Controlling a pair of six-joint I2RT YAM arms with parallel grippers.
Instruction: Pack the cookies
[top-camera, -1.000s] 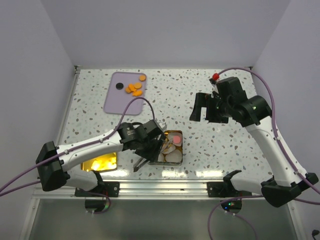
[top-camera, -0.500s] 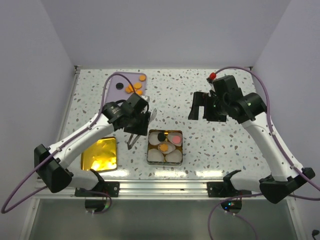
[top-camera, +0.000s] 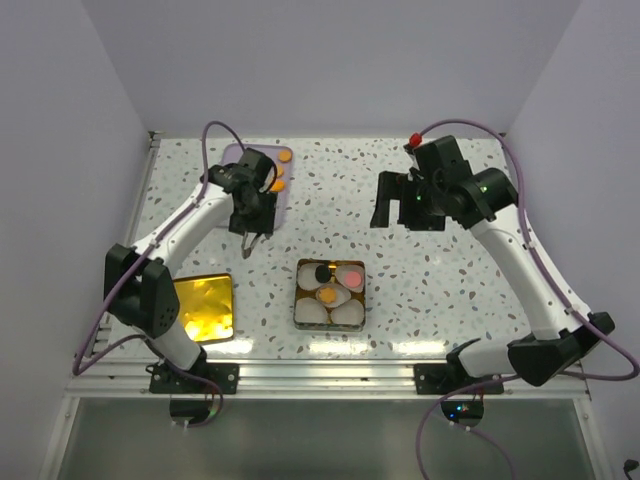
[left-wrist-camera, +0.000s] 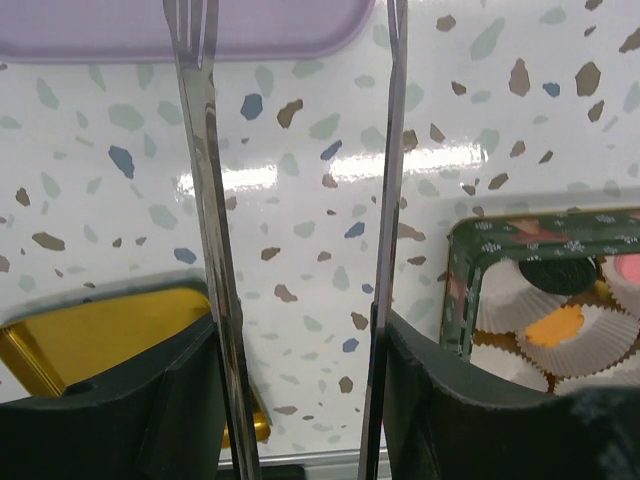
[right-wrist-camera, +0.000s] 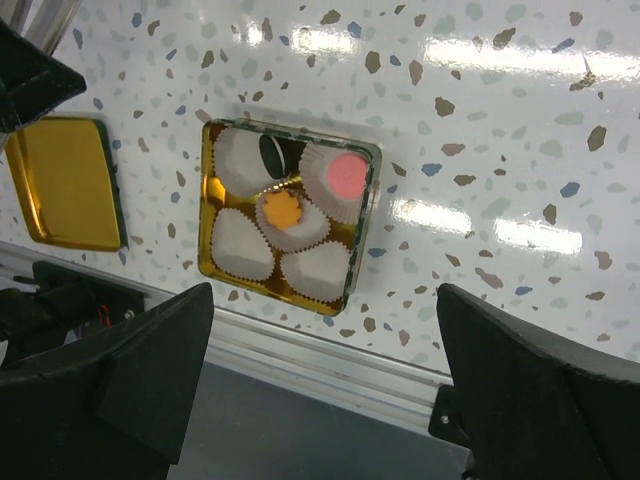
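Note:
Several orange cookies lie on the purple tray at the back left, partly hidden by my left arm. My left gripper hovers at the tray's near edge, shut on metal tongs whose tips stand apart with nothing between them. The square tin holds white paper cups with a black cookie, a pink cookie and an orange cookie. The same black cookie, pink cookie and orange cookie show from the right wrist. My right gripper hangs open and empty above the table, right of centre.
A gold tin lid lies at the front left of the speckled table. A metal rail runs along the near edge. Pale walls close in the back and sides.
My left arm has swung away from the tin, back and left to the purple tray, carrying the tongs. The right gripper has drifted slightly back and stays open.

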